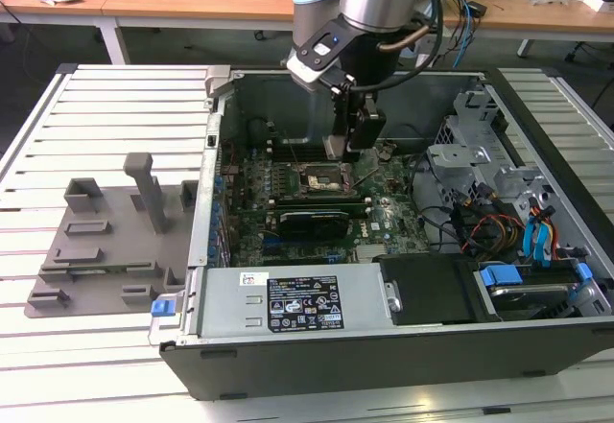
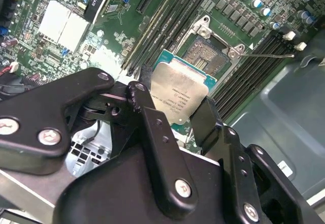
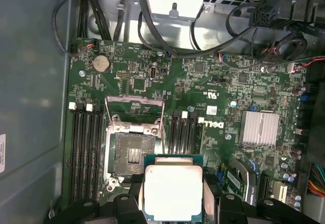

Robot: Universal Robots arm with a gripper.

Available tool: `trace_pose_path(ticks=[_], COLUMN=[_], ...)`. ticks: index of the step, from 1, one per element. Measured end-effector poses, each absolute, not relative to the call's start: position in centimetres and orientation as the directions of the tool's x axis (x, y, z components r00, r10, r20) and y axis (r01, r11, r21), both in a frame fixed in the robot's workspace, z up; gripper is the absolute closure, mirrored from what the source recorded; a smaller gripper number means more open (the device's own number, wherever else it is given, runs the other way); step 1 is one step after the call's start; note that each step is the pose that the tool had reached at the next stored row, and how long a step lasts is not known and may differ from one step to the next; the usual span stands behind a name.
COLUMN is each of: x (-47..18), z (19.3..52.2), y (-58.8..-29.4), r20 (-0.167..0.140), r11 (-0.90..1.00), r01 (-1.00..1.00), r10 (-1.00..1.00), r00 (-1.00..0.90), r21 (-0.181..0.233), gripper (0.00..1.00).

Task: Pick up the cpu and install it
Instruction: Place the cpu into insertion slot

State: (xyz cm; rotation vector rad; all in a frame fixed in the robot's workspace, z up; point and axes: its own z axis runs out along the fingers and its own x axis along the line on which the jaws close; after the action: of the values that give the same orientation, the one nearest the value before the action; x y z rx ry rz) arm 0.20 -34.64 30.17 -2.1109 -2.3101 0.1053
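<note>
- Your gripper hangs inside the open case, over the board.
- The jaws are clenched on the cpu. In the second wrist view a finger presses on each of two opposite edges.
- The cpu sits between the jaws, lifted off the board and not seated.
- Just past the jaw tips lies the socket, bare, with its load plate standing open. In the first wrist view the cpu overlaps one corner of it.
- Memory slots flank the socket on both sides, close to the jaws' path.
- Further from the jaws you have a heatsink, a coin cell and loose cables along the board's far edge.
- In the exterior view a graphics card lies near the gripper, beside the socket.
- The cpu lies flat with its metal top facing both wrist cameras. It is square, so it has no long axis, and its edges run nearly parallel to the socket's.
</note>
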Motion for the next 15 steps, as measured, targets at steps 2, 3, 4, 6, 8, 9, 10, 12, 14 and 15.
trace_pose_path(ticks=[2, 3, 4, 6, 8, 9, 10, 12, 14, 15], x=[0.2, 0.2, 0.2, 0.2, 0.2, 0.2, 0.2, 0.2, 0.2, 0.2], z=[30.0, 29.9, 29.8, 29.6, 29.5, 29.4, 29.3, 29.2, 29.1, 29.0], y=[-34.6, -34.6, -34.6, -34.6, -34.6, -34.5, -34.5, -34.5, -34.5, -34.5], r20=[-0.038, -0.037, -0.038, -0.038, -0.037, -0.038, -0.038, -0.038, -0.038, -0.038], r11=[0.089, 0.089, 0.089, 0.089, 0.089, 0.089, 0.089, 0.089, 0.089, 0.089], r01=[0.994, 0.994, 0.994, 0.994, 0.994, 0.994, 0.994, 0.994, 0.994, 0.994], r10=[0.995, 0.995, 0.995, 0.995, 0.995, 0.995, 0.995, 0.995, 0.995, 0.995], r00=[-0.091, -0.091, -0.091, -0.091, -0.091, -0.091, -0.091, -0.091, -0.091, -0.091], r21=[-0.057, -0.057, -0.057, -0.057, -0.057, -0.057, -0.057, -0.057, -0.057, -0.057], gripper=[0.45, 0.45, 0.45, 0.45, 0.45, 0.45, 0.45, 0.45, 0.45, 0.45])
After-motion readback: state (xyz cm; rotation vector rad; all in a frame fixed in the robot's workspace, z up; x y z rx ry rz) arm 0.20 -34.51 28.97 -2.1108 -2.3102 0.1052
